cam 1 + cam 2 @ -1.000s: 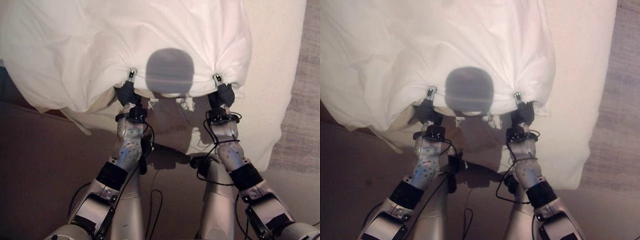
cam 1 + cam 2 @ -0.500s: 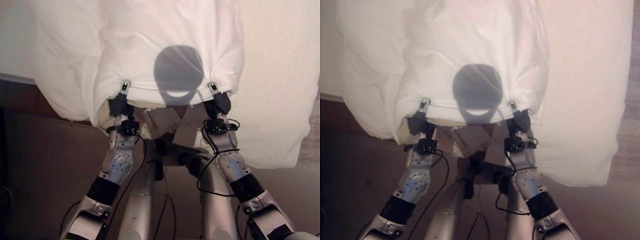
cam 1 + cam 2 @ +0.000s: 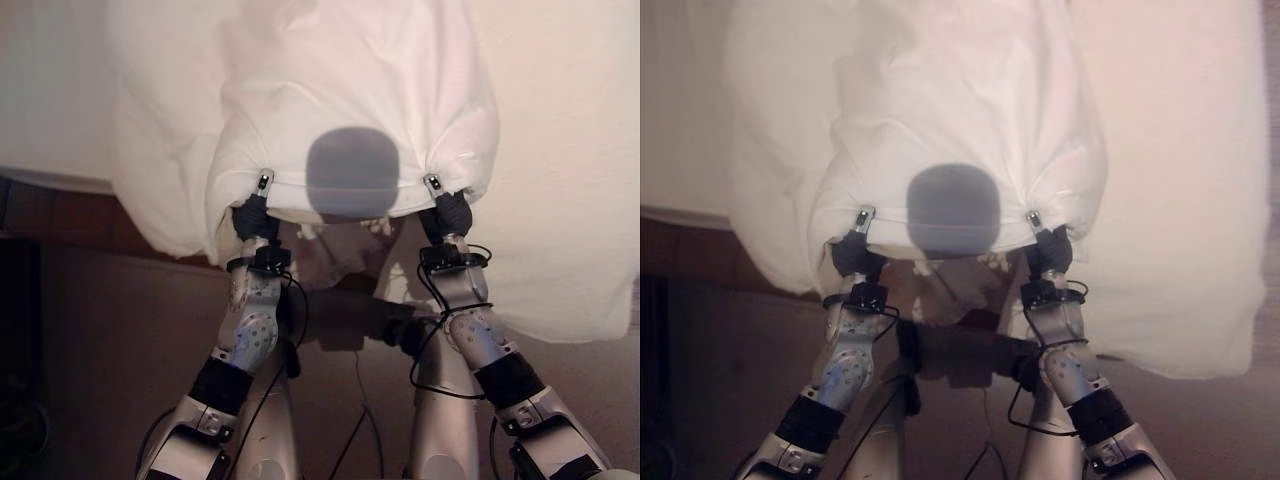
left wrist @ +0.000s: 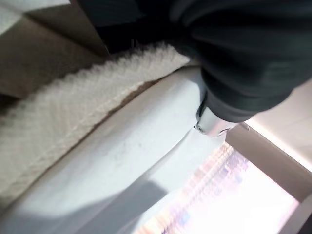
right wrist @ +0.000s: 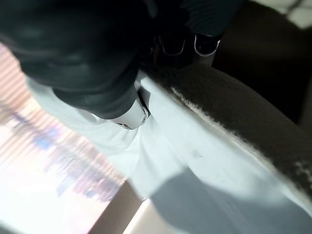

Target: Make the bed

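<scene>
Holding the near edge of the white duvet [image 3: 350, 110], your two hands are lifted above the near edge of the bed [image 3: 570, 200]. The left hand [image 3: 252, 212] grips the hem on the left part, and the right hand [image 3: 450, 210] grips it on the right part, with a straight piece of hem stretched between them. At each hand the cloth is gathered into small folds, and one finger [image 3: 264, 181] of the left hand shows on top of the fabric; a finger [image 3: 433, 184] of the right hand shows the same way.

In the left wrist view the left hand is curled round the white cloth, with a silver fingertip pressed into a fold, so it is clamped on the duvet. In the right wrist view the right hand is closed on the cloth in the same manner. Both wrist views show also a cream textured blanket [image 4: 63, 112] lying just beside the smooth white fabric.

The duvet hangs as a puffy bundle over the middle of the bed, and its left part drops past the bed's near edge toward the brown floor [image 3: 110, 340]. To the right of the bundle, the bed's cream surface is uncovered up to its right edge.
</scene>
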`<state>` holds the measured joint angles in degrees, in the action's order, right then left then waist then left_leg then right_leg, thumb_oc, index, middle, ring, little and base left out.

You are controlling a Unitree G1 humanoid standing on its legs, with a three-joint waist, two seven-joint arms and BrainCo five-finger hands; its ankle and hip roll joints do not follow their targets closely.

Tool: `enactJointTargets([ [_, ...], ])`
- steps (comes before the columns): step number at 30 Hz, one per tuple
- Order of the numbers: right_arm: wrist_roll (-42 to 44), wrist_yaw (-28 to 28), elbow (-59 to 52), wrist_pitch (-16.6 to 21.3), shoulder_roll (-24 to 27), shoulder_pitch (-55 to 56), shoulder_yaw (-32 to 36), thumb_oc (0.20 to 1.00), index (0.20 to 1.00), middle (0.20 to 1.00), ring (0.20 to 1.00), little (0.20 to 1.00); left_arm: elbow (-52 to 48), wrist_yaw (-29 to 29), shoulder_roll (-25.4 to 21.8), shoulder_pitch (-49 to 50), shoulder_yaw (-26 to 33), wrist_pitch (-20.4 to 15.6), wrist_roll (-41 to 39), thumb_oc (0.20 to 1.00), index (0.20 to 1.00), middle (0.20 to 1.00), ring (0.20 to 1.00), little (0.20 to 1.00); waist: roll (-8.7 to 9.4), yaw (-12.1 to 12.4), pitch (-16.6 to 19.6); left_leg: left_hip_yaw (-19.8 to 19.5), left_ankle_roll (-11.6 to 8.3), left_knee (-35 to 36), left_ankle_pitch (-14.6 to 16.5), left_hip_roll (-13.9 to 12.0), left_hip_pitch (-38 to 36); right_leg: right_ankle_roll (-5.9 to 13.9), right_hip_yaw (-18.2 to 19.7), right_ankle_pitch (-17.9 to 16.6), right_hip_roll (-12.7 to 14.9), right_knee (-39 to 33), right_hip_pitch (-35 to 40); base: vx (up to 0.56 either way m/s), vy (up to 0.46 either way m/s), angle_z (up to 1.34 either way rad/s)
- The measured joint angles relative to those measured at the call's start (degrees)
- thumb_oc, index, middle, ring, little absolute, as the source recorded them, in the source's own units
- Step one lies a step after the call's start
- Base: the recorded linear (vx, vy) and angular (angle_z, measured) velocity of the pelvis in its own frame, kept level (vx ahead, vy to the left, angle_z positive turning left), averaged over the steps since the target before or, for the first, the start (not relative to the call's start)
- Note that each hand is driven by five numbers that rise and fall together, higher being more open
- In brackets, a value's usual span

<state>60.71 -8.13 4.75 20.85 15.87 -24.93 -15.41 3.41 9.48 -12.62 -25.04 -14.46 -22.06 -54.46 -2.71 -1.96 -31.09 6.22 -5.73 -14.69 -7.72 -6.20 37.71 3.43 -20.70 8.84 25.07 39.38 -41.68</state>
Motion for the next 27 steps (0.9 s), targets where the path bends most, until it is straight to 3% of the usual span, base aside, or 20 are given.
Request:
enactJointTargets([
  [3,-0.1,0.0,0.0,0.0,-0.7,0.2,0.0,0.200,0.200,0.200,0.200,0.200,-0.1,0.0,-1.2,0.3,0.0,0.0,0.9,0.200,0.200,0.200,0.200,0.200,0.09,1.4,0.0,0.5,0.80,-0.4,0.2,0.6,0.1,1.49,0.2,-1.6,0.0,-2.5,1.3,-0.02,0.087,0.08],
  [7,-0.4,0.0,0.1,0.0,-1.0,0.4,0.0,0.200,0.200,0.200,0.200,0.200,-0.6,0.0,-1.4,0.7,0.0,0.0,1.4,0.200,0.200,0.200,0.200,0.200,0.54,1.3,-0.1,1.0,1.29,-0.6,0.5,0.7,-0.1,2.18,-0.5,-2.1,0.0,-4.1,2.9,-0.01,0.051,0.05],
  [27,-0.4,1.9,0.1,0.0,-1.4,2.8,0.0,0.200,0.200,0.200,0.200,0.200,-2.1,-1.2,-1.3,3.6,0.0,0.6,1.5,0.200,0.200,0.200,0.200,0.200,0.98,1.2,0.0,1.6,1.27,1.0,0.5,0.1,-2.1,2.07,-0.7,-2.5,-1.1,-5.9,4.5,0.00,0.013,-0.02],
])
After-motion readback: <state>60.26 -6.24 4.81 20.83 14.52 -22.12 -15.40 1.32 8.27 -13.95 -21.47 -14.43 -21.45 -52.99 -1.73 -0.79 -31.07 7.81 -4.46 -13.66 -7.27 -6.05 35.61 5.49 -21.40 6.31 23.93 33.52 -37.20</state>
